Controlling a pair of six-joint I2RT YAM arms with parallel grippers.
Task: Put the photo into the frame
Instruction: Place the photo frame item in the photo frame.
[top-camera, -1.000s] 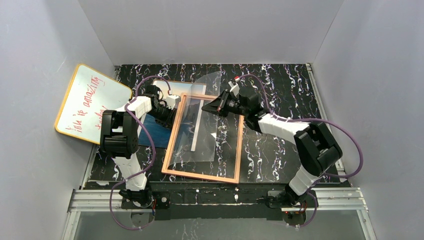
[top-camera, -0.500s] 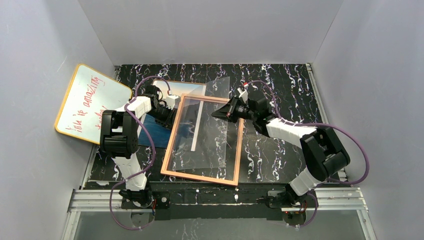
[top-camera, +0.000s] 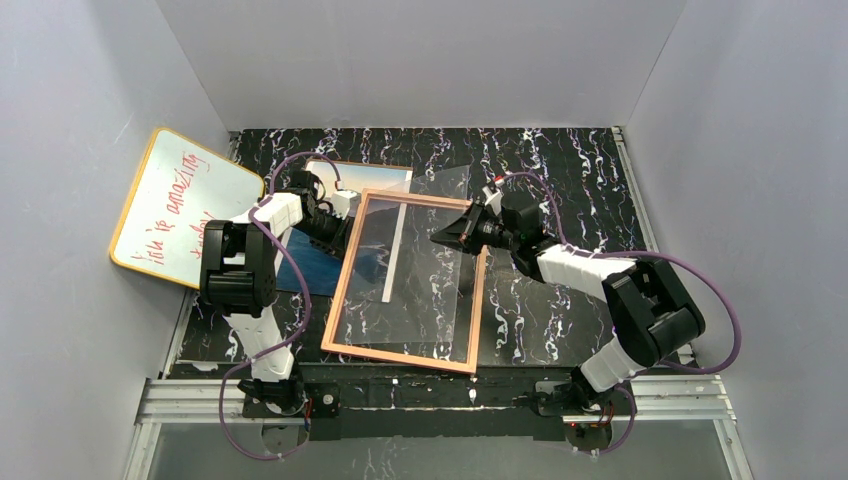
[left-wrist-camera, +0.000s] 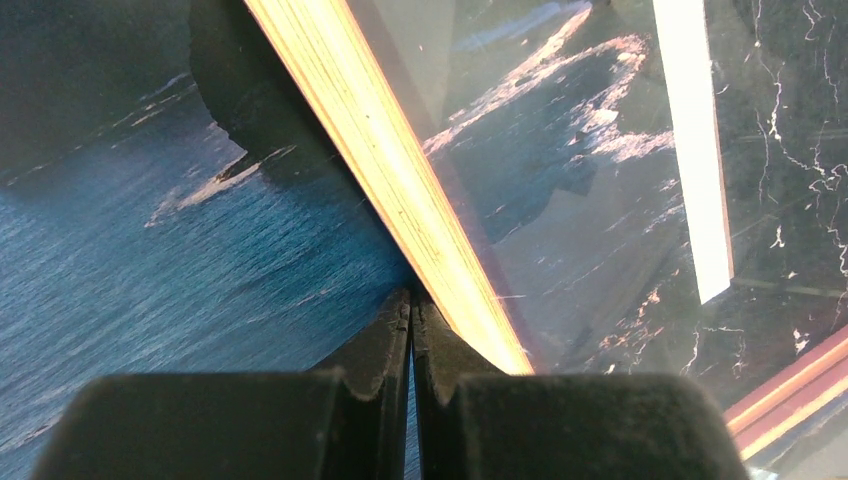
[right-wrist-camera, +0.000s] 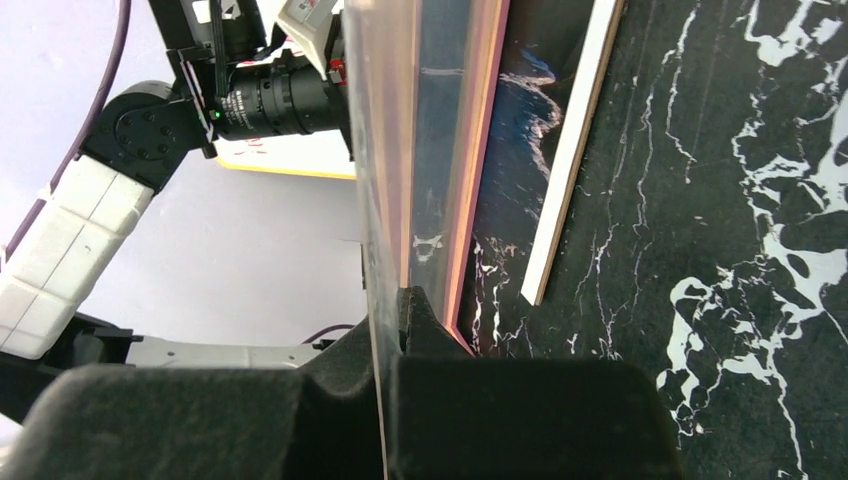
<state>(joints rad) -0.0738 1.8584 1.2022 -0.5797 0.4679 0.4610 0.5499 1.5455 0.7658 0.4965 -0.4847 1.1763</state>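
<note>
The left gripper (left-wrist-camera: 410, 303) has its jaws pressed together and holds nothing. Its tips are low over the photo (left-wrist-camera: 150, 250), just beside the frame (left-wrist-camera: 395, 180). The photo lies flat on the table (top-camera: 560, 320), with its right part under the frame's left side. A clear sheet (right-wrist-camera: 385, 150) leans over the frame, and the right gripper (right-wrist-camera: 388, 335) pinches it at the edge. In my judgement the sheet should be carried slowly and kept away from the rails, while the left tips steady the photo and the frame.

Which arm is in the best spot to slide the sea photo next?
Left, probably. The left tool is shut, tips by the photo, beside the frame. The right tool is busy pinching the clear sheet over the frame.
</note>
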